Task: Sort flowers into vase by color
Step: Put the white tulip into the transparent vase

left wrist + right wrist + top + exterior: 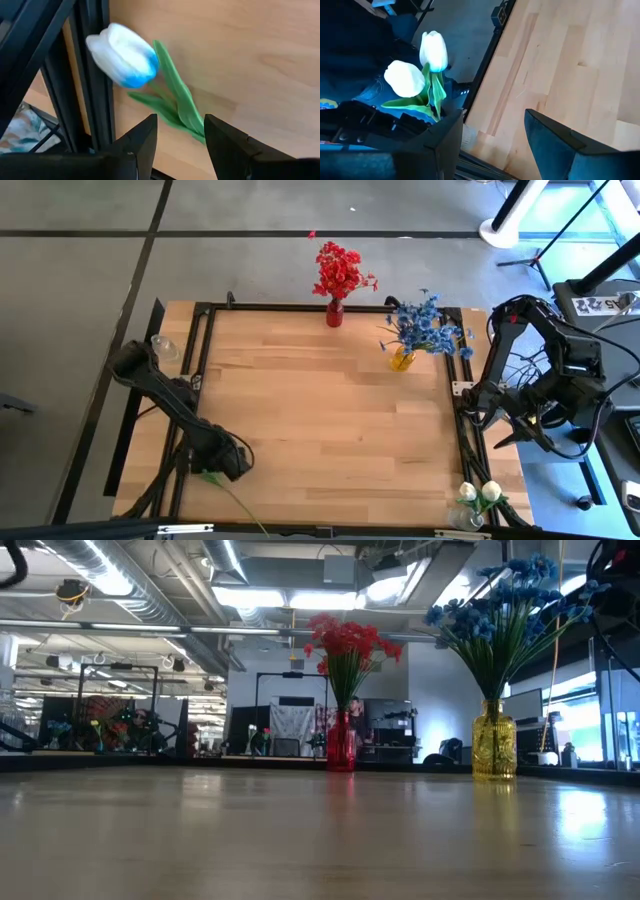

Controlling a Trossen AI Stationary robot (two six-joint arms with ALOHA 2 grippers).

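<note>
The left end effector hangs low over the near left corner of the pale wood worktop, fingers parted and released around the green stem of a white flower, which lies flat beside the black frame rail. Its long axis runs from the blossom at the rail out past the worktop's near edge. Along the worktop's far edge stand red flowers and blue flowers before a lit workshop hall, two white tulips occupy its near right corner, and the right end effector waits open off its right side.
</note>
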